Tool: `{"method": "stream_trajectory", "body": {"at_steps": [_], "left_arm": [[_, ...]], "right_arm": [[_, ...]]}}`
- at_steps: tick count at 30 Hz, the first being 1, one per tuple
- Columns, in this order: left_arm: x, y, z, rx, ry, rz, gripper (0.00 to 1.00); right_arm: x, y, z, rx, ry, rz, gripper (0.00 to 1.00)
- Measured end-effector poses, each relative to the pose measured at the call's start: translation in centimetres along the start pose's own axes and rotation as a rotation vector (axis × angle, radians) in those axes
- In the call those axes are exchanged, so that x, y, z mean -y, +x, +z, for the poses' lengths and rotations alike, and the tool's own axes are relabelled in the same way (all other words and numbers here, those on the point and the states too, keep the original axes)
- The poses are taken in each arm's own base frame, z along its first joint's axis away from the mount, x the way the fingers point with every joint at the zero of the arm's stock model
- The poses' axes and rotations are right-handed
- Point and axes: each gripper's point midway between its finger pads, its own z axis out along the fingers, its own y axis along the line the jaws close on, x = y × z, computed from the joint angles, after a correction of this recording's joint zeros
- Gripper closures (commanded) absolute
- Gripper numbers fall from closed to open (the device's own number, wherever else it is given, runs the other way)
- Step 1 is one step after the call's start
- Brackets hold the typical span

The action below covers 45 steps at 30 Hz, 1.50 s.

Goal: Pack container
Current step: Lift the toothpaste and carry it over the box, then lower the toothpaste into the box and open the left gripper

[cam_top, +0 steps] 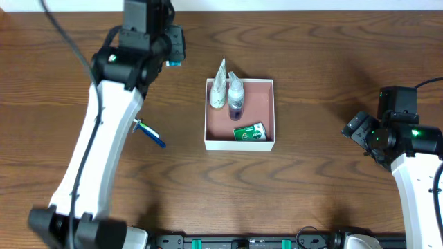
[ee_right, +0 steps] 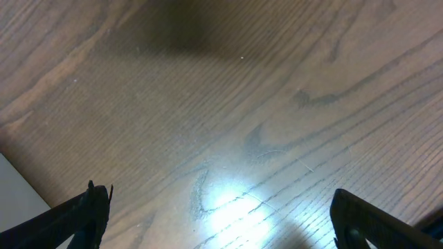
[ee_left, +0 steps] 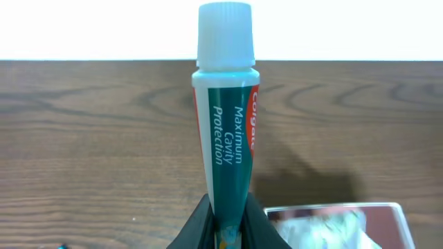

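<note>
While the left gripper [ee_left: 225, 234] clamps the tail of a toothpaste tube [ee_left: 225, 124], its fingers [ee_left: 192, 234] are cropped by the wrist view's lower edge; overhead the tube barely shows. The container [cam_top: 239, 146] lies at four o'clock from it, mid-table, holding two pale toiletries [cam_top: 235, 97] and a green packet [cam_top: 249, 131]. The right gripper [ee_right: 220, 200] gapes empty over the table [ee_right: 277, 83] at the container's three o'clock.

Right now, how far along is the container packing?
Done: a white tube, a purple-liquid bottle and a green pack lie in the container. In hand: the left tool is shut on a Colgate toothpaste tube, beside the container. Left: that tube goes in, probably also the blue toothbrush on the table. The right tool is open, empty.
</note>
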Motion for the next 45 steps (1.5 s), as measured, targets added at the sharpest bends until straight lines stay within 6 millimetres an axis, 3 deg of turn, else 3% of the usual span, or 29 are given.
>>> {"method": "stream_trajectory", "body": {"at_steps": [5,13,17,23,31,35,45], "left_arm": [[2.1,0.4,-3.4,0.009,0.043,0.044,0.89],[7.9,2.5,-4.0,-0.03,0.147,0.139,0.89],[9.8,3.2,-4.1,-0.041,0.182,0.171,0.89],[12.9,5.0,-1.5,-0.088,0.217,0.216,0.9],[17.2,10.1,3.9,-0.222,0.238,0.273,0.9],[18.5,11.4,4.3,-0.25,0.249,0.277,0.92],[20.0,12.2,3.6,-0.267,0.26,0.211,0.93]], "right_arm": [[0.0,0.0,0.0,0.0,0.0,0.0,0.01],[0.0,0.0,0.0,0.0,0.0,0.0,0.01],[0.0,0.0,0.0,0.0,0.0,0.0,0.01],[0.0,0.0,0.0,0.0,0.0,0.0,0.01],[0.0,0.0,0.0,0.0,0.0,0.0,0.01],[0.0,0.0,0.0,0.0,0.0,0.0,0.01],[0.0,0.0,0.0,0.0,0.0,0.0,0.01]]}}
